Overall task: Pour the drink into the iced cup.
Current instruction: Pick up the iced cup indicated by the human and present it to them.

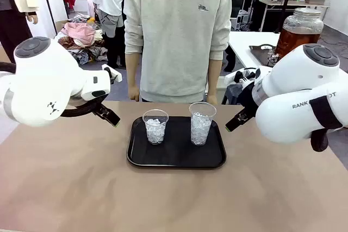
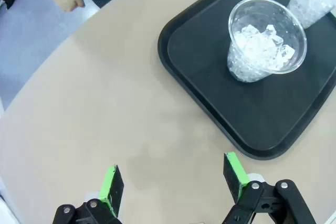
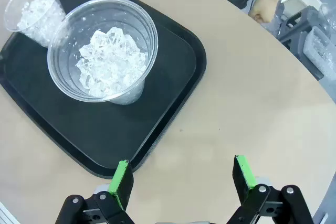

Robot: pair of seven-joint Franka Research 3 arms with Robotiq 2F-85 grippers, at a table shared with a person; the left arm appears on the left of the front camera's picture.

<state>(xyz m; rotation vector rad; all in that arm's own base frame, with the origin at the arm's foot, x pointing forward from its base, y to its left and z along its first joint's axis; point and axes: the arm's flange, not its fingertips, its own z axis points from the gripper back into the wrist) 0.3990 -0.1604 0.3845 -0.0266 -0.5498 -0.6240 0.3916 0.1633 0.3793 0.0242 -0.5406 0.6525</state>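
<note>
Desk [image 1: 65, 188]: tan top, an arm low at each side, a person standing at the far edge.

Drink [image 1: 296, 42]: amber, in the lidded glass jar [image 1: 300, 23] on a white desk [image 1: 244, 41] behind, well apart from the cups. Expect round, heavy glass to slip or slosh if you pinch it.

Tray [image 1: 176, 162]: mid-desk, holding the left iced cup [image 1: 155, 127] and right iced cup [image 1: 201, 124]. An inward swing could topple them.

Left gripper [image 2: 173, 174], right gripper [image 3: 181, 174]: fingers released, wide, empty, angled down beside the tray.

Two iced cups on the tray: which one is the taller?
The cup on the right half of the tray, nearer the right gripper; it rises higher than the shorter left cup.
</note>
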